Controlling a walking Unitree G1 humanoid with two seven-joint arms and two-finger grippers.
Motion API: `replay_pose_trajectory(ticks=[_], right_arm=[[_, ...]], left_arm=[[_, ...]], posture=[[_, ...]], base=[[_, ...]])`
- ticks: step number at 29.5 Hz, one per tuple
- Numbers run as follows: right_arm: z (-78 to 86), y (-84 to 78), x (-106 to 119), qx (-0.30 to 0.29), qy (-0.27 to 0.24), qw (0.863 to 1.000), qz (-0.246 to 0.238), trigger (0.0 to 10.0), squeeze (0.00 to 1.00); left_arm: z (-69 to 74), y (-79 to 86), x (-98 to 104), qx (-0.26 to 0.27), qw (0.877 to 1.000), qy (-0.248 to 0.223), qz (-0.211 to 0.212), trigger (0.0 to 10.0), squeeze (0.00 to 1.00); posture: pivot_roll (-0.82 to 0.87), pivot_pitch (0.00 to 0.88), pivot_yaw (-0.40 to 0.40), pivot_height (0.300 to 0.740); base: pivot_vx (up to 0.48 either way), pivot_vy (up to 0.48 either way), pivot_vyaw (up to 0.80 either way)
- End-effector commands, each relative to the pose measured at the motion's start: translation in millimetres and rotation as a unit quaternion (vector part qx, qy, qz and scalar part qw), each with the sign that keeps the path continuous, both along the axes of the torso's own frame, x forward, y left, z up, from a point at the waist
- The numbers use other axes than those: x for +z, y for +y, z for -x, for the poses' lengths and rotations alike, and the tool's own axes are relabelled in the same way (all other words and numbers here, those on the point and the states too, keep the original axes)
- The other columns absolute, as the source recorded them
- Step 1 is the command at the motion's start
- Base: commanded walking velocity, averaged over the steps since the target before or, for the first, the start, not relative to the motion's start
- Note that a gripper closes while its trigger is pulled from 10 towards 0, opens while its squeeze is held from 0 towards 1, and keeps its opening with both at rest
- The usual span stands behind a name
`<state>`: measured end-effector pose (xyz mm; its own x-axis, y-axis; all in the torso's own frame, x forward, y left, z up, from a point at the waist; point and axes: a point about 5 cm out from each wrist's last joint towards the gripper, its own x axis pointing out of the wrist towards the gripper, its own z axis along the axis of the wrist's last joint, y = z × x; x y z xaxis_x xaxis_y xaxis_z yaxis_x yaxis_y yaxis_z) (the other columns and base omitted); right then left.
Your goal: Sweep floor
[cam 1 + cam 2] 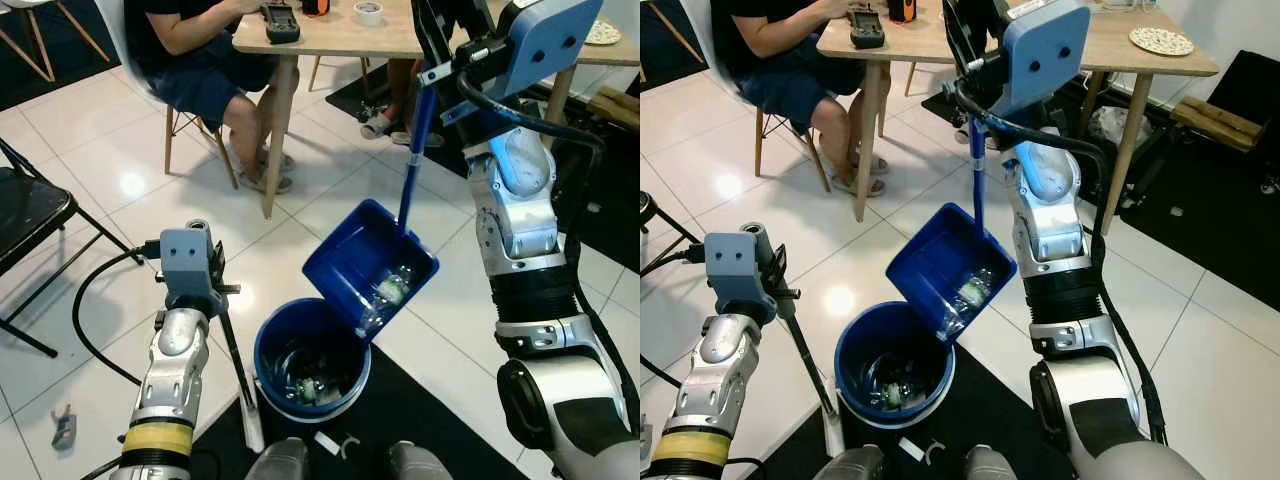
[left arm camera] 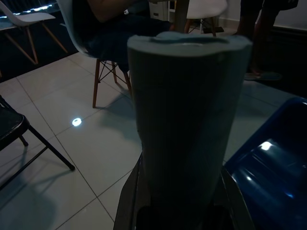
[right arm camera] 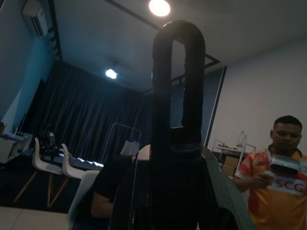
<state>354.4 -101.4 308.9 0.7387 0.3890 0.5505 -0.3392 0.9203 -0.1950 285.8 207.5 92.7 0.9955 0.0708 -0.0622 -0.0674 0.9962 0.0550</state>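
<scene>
R gripper (image 1: 432, 62) clenched on dustpan (image 1: 368, 262) handle up high, pan tilted over the blue bin (image 1: 312, 360) w/ its low lip just above the rim. Clear plastic scraps sit near that lip, more in the bin. Pan's stiff plastic, light; long handle means it'll swing, so I keep the hold high & tip slow. L gripper (image 1: 215, 262) grasps the broom stick, bristle end down on floor beside bin.
</scene>
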Motion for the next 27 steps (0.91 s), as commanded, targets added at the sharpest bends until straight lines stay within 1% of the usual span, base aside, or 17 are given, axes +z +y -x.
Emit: replay_pose_trajectory(ticks=[1, 2, 4, 6, 7, 8, 9, 10, 11, 13, 15, 16, 19, 25, 27], right_arm=[[1.3, 7.7, 15, 0.007, -0.037, 0.999, -0.003, 10.0, 0.0], [1.3, 7.7, 15, 0.007, -0.037, 0.999, -0.003, 10.0, 0.0], [1.3, 15.6, 18, 0.016, -0.049, 0.999, 0.004, 10.0, 0.0], [1.3, 15.6, 18, 0.016, -0.049, 0.999, 0.004, 10.0, 0.0], [2.4, 20.8, 20, 0.023, -0.055, 0.998, 0.01, 10.0, 0.0], [2.4, 20.8, 20, 0.023, -0.055, 0.998, 0.01, 10.0, 0.0], [3.2, 25.6, 21, 0.029, -0.061, 0.998, 0.017, 10.0, 0.0], [5.0, 34.0, 22, 0.039, -0.07, 0.996, 0.029, 10.0, 0.0], [5.0, 34.0, 22, 0.039, -0.07, 0.996, 0.029, 10.0, 0.0], [8.2, 50.4, 26, 0.058, -0.089, 0.993, 0.051, 10.0, 0.0], [9.8, 62.2, 28, 0.07, -0.101, 0.99, 0.066, 10.0, 0.0], [9.8, 62.2, 28, 0.07, -0.101, 0.99, 0.066, 10.0, 0.0], [10.3, 74.9, 31, 0.08, -0.116, 0.987, 0.079, 10.0, 0.0], [11.3, 82.9, 36, 0.084, -0.133, 0.984, 0.085, 10.0, 0.0], [13.2, 87.8, 38, 0.089, -0.142, 0.982, 0.091, 10.0, 0.0]], left_arm=[[-2.8, -3.8, 2, -0.005, 1.0, -0.007, -0.001, 10.0, 0.0], [-2.8, -3.8, 2, -0.005, 1.0, -0.007, -0.001, 10.0, 0.0], [-3.1, -4.1, 3, -0.006, 1.0, -0.007, -0.001, 10.0, 0.0], [-3.1, -4.1, 3, -0.006, 1.0, -0.007, -0.001, 10.0, 0.0], [-3.2, -4.1, 3, -0.006, 1.0, -0.007, -0.001, 10.0, 0.0], [-3.2, -4.1, 3, -0.006, 1.0, -0.007, -0.001, 10.0, 0.0], [-3.6, -4.0, 3, -0.007, 1.0, -0.007, -0.001, 10.0, 0.0], [-4.0, -4.0, 3, -0.007, 1.0, -0.008, -0.001, 10.0, 0.0], [-4.0, -4.0, 3, -0.007, 1.0, -0.008, -0.001, 10.0, 0.0], [-4.8, -4.4, 3, -0.007, 1.0, -0.008, -0.002, 10.0, 0.0], [-5.0, -4.7, 3, -0.007, 1.0, -0.008, -0.001, 10.0, 0.0], [-5.0, -4.7, 3, -0.007, 1.0, -0.008, -0.001, 10.0, 0.0], [-4.3, -4.2, 3, -0.004, 1.0, -0.01, -0.001, 10.0, 0.0], [-3.7, -3.4, 3, -0.001, 1.0, -0.01, 0.0, 10.0, 0.0], [-4.1, -3.6, 3, -0.002, 1.0, -0.011, 0.0, 10.0, 0.0]], posture=[[0.1, 0.05, 0.006, 0.74], [0.1, 0.05, 0.006, 0.74], [0.1, 0.05, 0.009, 0.74], [0.1, 0.05, 0.009, 0.74], [0.1, 0.05, 0.009, 0.74], [0.1, 0.05, 0.009, 0.74], [0.1, 0.049, 0.011, 0.74], [0.1, 0.048, 0.011, 0.74], [0.1, 0.048, 0.011, 0.74], [0.1, 0.045, 0.007, 0.74], [0.11, 0.042, 0.002, 0.74], [0.11, 0.042, 0.002, 0.74], [0.11, 0.039, -0.003, 0.74], [0.11, 0.034, -0.006, 0.74], [0.11, 0.033, -0.004, 0.74]], base=[[0.0, 0.0, 0.0], [0.0, 0.0, 0.0], [0.0, 0.0, 0.0], [0.0, 0.0, 0.0], [0.0, 0.0, 0.0], [0.0, 0.0, 0.0], [0.0, 0.0, 0.0], [0.0, 0.0, 0.0], [0.0, 0.0, 0.0], [0.0, 0.0, 0.0], [0.0, 0.0, 0.0], [0.0, 0.0, 0.0], [0.0, 0.0, 0.0], [0.0, 0.0, 0.0], [0.0, 0.0, 0.0]])
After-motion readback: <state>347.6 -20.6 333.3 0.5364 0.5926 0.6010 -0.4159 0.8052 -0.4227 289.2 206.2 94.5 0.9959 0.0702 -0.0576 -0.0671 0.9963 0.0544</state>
